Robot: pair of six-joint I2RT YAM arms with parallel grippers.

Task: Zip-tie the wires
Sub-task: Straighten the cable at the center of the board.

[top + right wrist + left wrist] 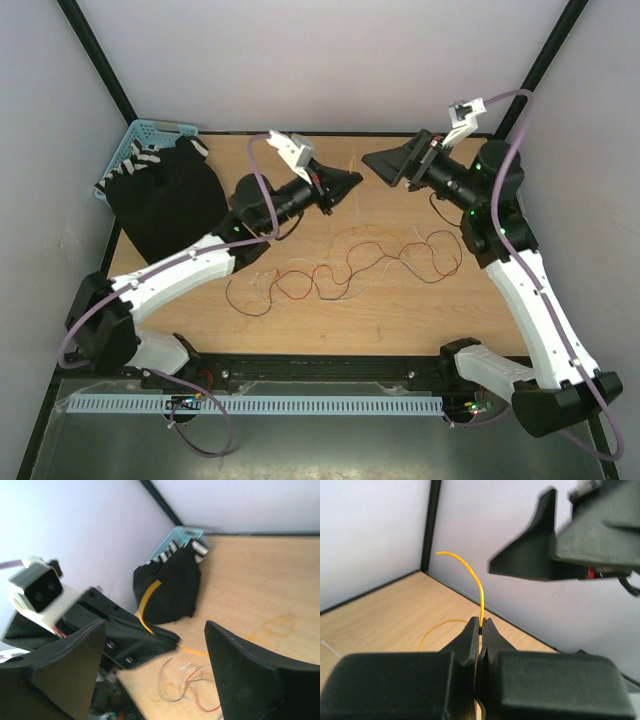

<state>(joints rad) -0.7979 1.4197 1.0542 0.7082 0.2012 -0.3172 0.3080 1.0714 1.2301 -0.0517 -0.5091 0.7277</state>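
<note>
Left gripper (481,625) is clamped tight, pinching an orange-yellow zip tie that curls up past its tips. Mid-table (420,320), the wires (350,265) sprawl in a loose tangle. Right gripper (155,624) hangs opposite, jaws spread wide, holding nothing.

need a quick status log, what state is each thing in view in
left gripper: shut on a thin orange-yellow zip tie
right gripper: open, empty
orange-yellow zip tie: pinched, free end curving upward
tangle of thin red, dark and white wires: loose on wooden table, untied
black cloth: crumpled, edge over light blue basket
</note>
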